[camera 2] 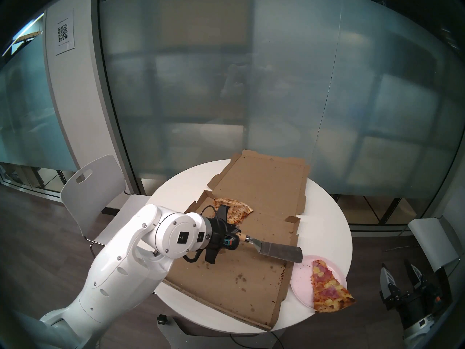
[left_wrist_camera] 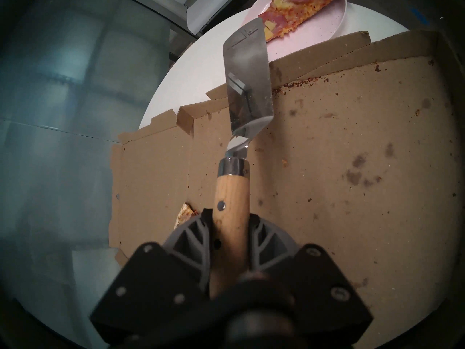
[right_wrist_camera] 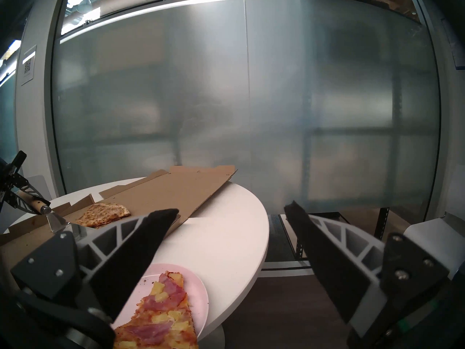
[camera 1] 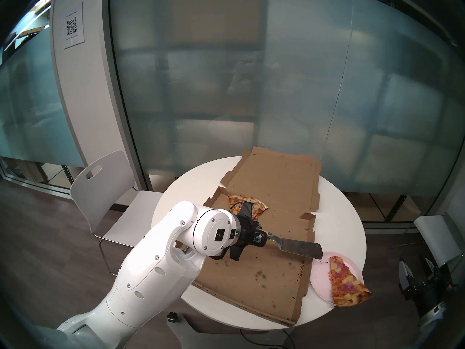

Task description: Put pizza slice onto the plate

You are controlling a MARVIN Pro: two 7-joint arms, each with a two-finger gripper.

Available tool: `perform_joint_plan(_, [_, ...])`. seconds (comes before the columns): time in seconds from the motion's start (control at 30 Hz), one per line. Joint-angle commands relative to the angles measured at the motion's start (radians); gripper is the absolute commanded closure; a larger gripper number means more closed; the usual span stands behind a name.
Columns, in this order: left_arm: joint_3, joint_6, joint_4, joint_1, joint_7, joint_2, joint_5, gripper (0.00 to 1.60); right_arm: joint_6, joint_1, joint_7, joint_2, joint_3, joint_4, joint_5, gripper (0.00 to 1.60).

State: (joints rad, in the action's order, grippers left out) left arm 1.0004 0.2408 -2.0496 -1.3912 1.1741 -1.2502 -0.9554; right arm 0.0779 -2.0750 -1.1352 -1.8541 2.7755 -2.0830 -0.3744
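Note:
The ham and pineapple pizza slice lies on the pale pink plate at the table's front right, with its charred crust overhanging the plate's near rim. My left gripper is shut on the wooden handle of a metal spatula. The blade is bare, and its tip reaches the plate's left edge by the slice's point. In the left wrist view the handle sits between the fingers, with slice and plate beyond the blade. My right gripper is open and empty, off the table to the right.
An open, grease-stained cardboard pizza box covers most of the round white table. A plain browned cheese slice lies in the box, partly behind my left wrist. A white chair stands at the left. A frosted glass wall stands behind.

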Motion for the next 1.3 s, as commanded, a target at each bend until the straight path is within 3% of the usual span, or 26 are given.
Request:
perform_joint_plan(0.0, [0.034, 0.003, -0.048, -0.030, -0.021, 0.009, 0.025, 1.60, 0.004, 0.002, 0.002, 0.007, 0.000, -0.031, 0.002, 0.00])
perform_joint_plan(0.4, [0.127, 0.020, -0.061, -0.099, -0.067, 0.037, 0.082, 1.60, 0.022, 0.006, -0.004, 0.014, -0.007, -0.047, 0.016, 0.00])
perform_joint_plan(1.27, [0.284, -0.040, -0.062, -0.249, -0.181, 0.097, 0.176, 1.60, 0.062, 0.035, -0.003, 0.037, -0.084, -0.088, 0.077, 0.00])
